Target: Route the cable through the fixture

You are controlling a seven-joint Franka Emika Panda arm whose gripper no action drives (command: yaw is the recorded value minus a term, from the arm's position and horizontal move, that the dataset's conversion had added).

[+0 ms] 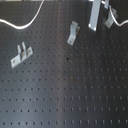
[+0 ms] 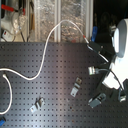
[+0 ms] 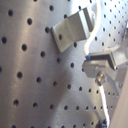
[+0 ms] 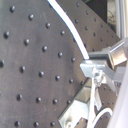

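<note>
The white cable (image 2: 46, 49) runs in loose arcs from the second exterior view's left up over the black perforated board and round to my gripper (image 2: 111, 88). In the first exterior view the cable (image 1: 22, 27) curves at the top left, and a short piece shows beside the gripper (image 1: 109, 19). The fixture (image 1: 73, 33), a short narrow grey bracket, stands near the board's middle (image 2: 76, 88), to the left of the gripper and apart from it. In both wrist views the gripper (image 3: 100, 62) (image 4: 97, 67) is shut on the cable (image 3: 86, 45) (image 4: 70, 27).
A wide two-pronged bracket (image 1: 20, 55) (image 2: 37, 105) sits at the left. The longer grey bar right beside the gripper is part of my hand. Shiny bins (image 2: 60, 12) line the board's far edge.
</note>
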